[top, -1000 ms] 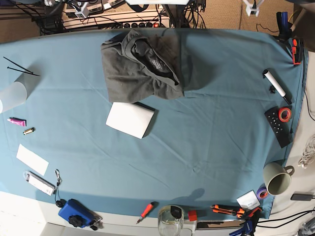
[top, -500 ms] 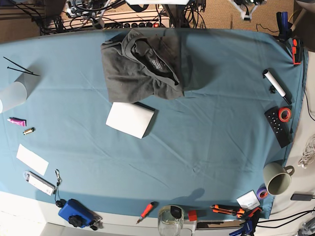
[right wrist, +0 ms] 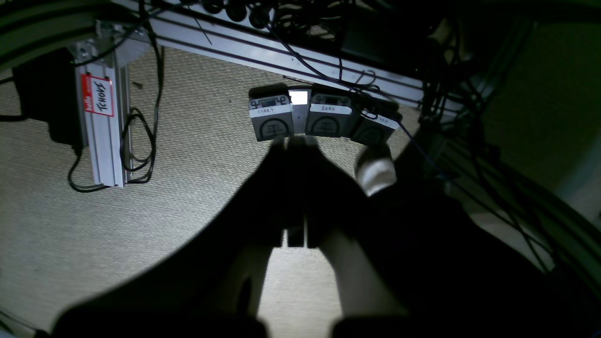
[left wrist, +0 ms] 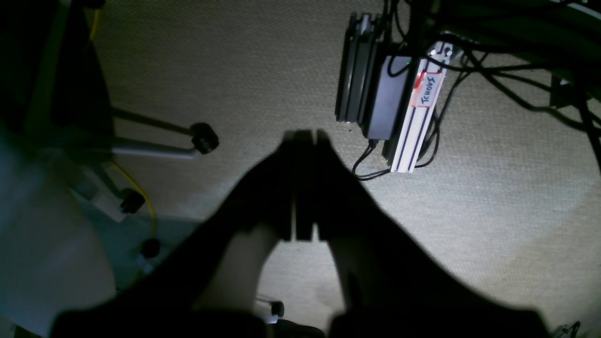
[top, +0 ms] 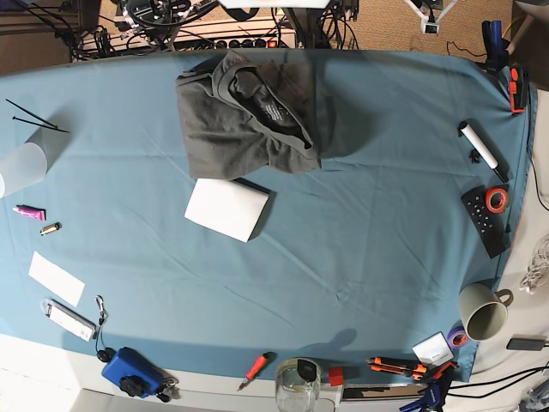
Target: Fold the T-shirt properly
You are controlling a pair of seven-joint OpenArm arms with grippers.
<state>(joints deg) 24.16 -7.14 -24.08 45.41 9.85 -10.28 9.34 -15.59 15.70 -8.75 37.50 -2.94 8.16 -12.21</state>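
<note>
Both grippers off table, over floor: left gripper (left wrist: 303, 141) jaws together, right gripper (right wrist: 295, 143) jaws together, nothing held. T-shirt (top: 249, 112) bunched on blue cloth (top: 360, 223) near far edge.

In both wrist views the robot's body appeared only as black silhouette. The left gripper (left wrist: 304, 141) had two dark, flat-tipped fingers (left wrist: 294, 141) widening downward into a broad black housing across the lower frame. The right gripper (right wrist: 296, 141) looked alike: matte black, tapered, with no markings legible.
</note>
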